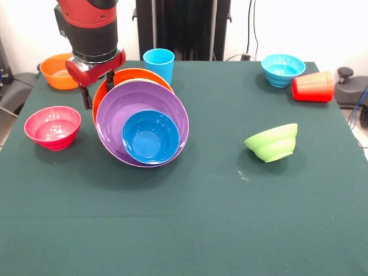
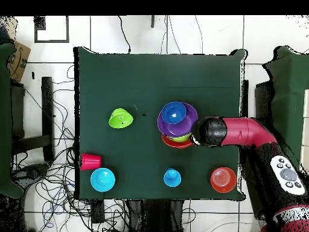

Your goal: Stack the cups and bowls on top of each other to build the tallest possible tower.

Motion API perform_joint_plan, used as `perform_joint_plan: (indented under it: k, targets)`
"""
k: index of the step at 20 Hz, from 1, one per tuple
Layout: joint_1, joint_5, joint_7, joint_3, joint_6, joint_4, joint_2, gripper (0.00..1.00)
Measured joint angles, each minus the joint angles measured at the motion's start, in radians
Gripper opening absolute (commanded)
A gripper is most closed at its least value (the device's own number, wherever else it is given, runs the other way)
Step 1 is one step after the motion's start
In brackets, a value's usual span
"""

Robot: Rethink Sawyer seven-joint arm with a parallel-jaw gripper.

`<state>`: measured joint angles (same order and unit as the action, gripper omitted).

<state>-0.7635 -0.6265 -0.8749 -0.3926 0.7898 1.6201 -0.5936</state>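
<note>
The tower leans toward the camera: a large orange bowl (image 1: 135, 74) at the back, a purple bowl (image 1: 118, 106) in it, and a dark blue bowl (image 1: 150, 137) inside that. In the overhead view the tower (image 2: 177, 121) also shows a lime green bowl (image 2: 178, 138) between purple and orange. My gripper (image 1: 98, 89) is open at the tower's upper left, one finger on each side of the orange rim; it also shows in the overhead view (image 2: 194, 134). The light blue cup (image 1: 158, 63) stands upright behind the tower. The red cup (image 1: 313, 87) lies on its side at the far right.
A magenta-red bowl (image 1: 53, 127) sits left of the tower, a small orange bowl (image 1: 57, 71) at the far left corner. A light blue bowl (image 1: 282, 69) stands near the red cup. A small lime green bowl (image 1: 273, 142) lies tilted at centre right.
</note>
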Motion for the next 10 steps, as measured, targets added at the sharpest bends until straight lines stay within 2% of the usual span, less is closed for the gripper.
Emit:
perform_joint_plan:
  k: [10]
  targets:
    - [0.025,0.000,-0.057,0.063,-0.088,0.032,-0.001,1.00]
